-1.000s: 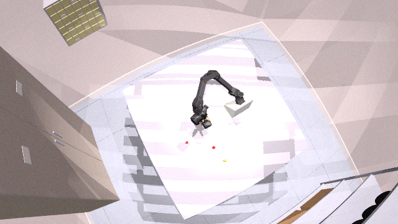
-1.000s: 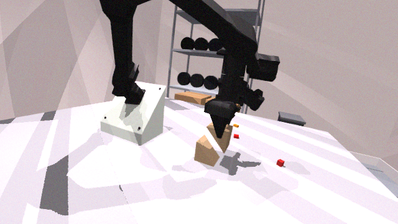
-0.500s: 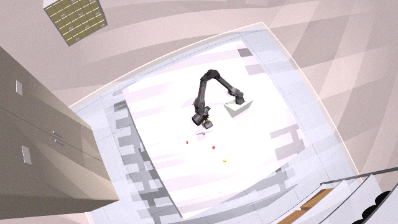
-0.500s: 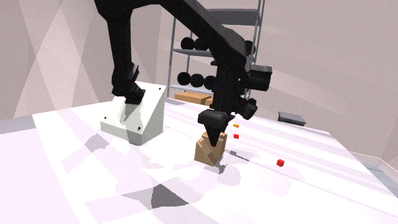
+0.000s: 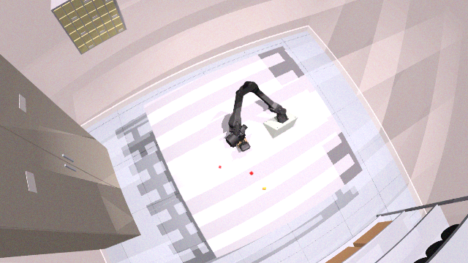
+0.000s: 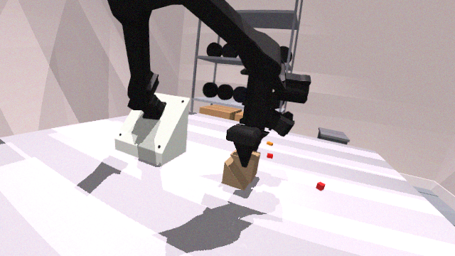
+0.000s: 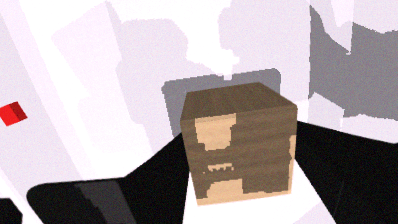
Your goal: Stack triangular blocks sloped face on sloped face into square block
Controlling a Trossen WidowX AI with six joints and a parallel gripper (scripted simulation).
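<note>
My gripper (image 5: pixel 243 143) (image 6: pixel 245 164) (image 7: pixel 234 131) points down and is shut on one wooden triangular block (image 6: pixel 253 164) (image 7: pixel 265 155). The other wooden triangular block (image 6: pixel 230 177) stands on the table with its sloped face toward the held block. In the exterior view the held block is low, right against or just beside that slope. Whether the sloped faces touch fully, and whether the ends are even, I cannot tell. The lower block is hidden in the wrist view. In the top view the arm covers most of both blocks.
A pale wedge-shaped stand (image 5: pixel 281 128) (image 6: pixel 174 124) carries the arm's base. Two small red cubes (image 5: pixel 220 166) (image 5: pixel 251 173) (image 6: pixel 320 185) (image 6: pixel 270 156) and a small orange-yellow block (image 5: pixel 264 188) (image 6: pixel 269 144) lie on the table. One red cube (image 7: pixel 11 114) shows at the wrist view's left edge.
</note>
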